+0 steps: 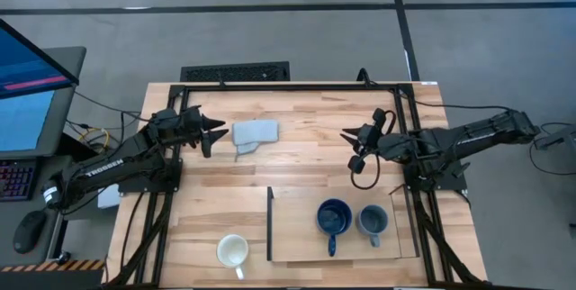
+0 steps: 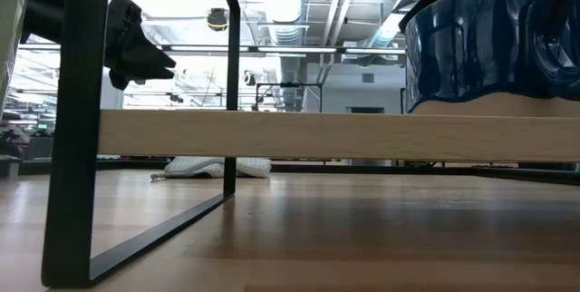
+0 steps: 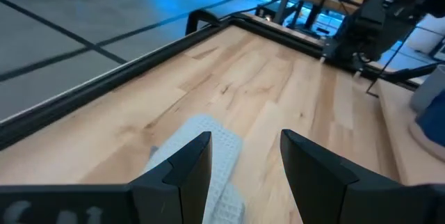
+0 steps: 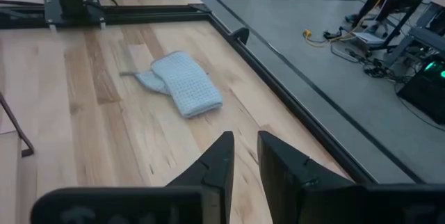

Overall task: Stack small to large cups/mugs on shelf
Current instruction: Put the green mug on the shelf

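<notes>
The shelf (image 1: pixel 301 236) is a pale board on the table's near right, with a dark upright strip (image 1: pixel 269 222) along its left side. On it stand the dark navy mug (image 1: pixel 333 216) and, to its right, the small grey-blue mug (image 1: pixel 372 221). In the low view the navy mug (image 2: pixel 489 38) stands on the board (image 2: pixel 335 136). The white mug (image 1: pixel 233 251) stands on the tabletop left of the strip. My left gripper (image 1: pixel 216 132) (image 3: pixel 247 158) hovers open over the far left, beside the cloth. My right gripper (image 1: pixel 346 135) (image 4: pixel 245 154) hovers over the far middle, open by a narrow gap.
A folded grey cloth (image 1: pixel 255 133) (image 4: pixel 182 81) lies on the far part of the table between the two grippers. A black frame (image 1: pixel 297 86) runs round the table's edges. Bare tabletop (image 1: pixel 306 168) lies between the cloth and the shelf.
</notes>
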`<state>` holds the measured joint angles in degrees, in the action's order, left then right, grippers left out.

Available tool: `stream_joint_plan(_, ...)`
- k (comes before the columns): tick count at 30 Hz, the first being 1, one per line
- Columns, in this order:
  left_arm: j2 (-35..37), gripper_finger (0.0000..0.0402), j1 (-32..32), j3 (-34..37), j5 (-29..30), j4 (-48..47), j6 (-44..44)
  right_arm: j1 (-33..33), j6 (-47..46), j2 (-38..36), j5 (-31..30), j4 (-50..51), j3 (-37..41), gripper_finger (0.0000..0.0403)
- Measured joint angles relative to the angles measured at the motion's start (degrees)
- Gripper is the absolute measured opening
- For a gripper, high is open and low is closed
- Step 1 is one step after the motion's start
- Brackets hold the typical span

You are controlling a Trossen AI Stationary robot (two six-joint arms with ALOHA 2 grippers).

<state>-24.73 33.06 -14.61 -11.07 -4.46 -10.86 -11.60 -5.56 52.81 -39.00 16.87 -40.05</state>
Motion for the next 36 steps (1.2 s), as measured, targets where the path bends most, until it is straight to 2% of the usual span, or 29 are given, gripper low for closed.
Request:
stream_joint_plan(8,0.0,0.0163,0.0,0.0,1.79,0.01,4.05,0.0,0.01,-0.01,0.0,-0.75,0.0,0.0086)
stream_joint_plan(23,0.0,0.0168,-0.03,0.0,2.51,-0.01,4.18,0.0,1.17,-0.01,0.0,-0.7,0.0,0.0086)
stream_joint_plan(26,0.0,0.019,-0.38,0.0,0.88,0.89,4.57,0.02,3.06,-0.01,-0.02,-0.7,0.0,0.0086)
stream_joint_plan(31,0.0,0.025,-1.17,0.0,-2.93,2.43,8.31,0.11,3.08,-0.01,0.0,-0.69,0.0,0.0086)
stream_joint_plan(36,0.0,0.0298,-1.99,0.0,-3.85,2.05,6.78,0.11,3.09,-0.01,0.0,-0.7,0.0,0.0086)
